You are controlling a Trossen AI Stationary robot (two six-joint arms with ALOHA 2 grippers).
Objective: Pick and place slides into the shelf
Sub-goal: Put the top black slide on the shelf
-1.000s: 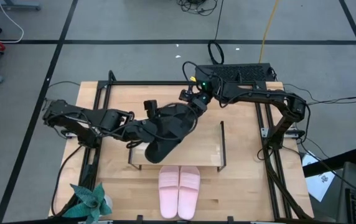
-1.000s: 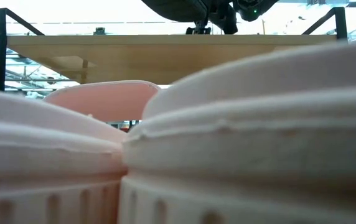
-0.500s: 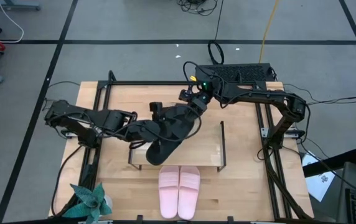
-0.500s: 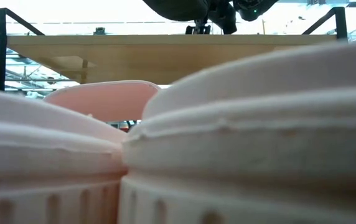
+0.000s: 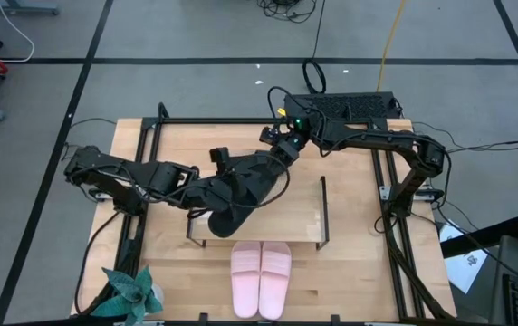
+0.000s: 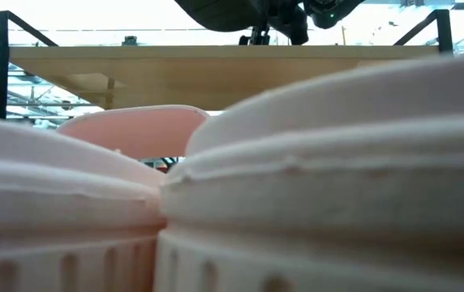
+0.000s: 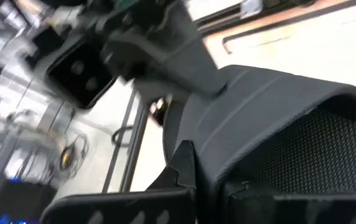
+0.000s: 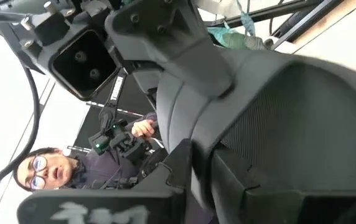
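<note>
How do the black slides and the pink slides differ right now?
Colour: the black slides are matte dark, the pink slides pale. Place: the black ones are up over the shelf, the pink ones lie flat on the table in front of it. Hold: the left tool is shut on a black slide and the right tool is opening at one; nothing touches the pink ones. Both pairs are wide-strap slip-ons.

black slides (image 5: 241,188) almost still over the shelf (image 5: 304,231), left gripper (image 5: 215,161) and right gripper (image 5: 273,143) barely moved too
</note>
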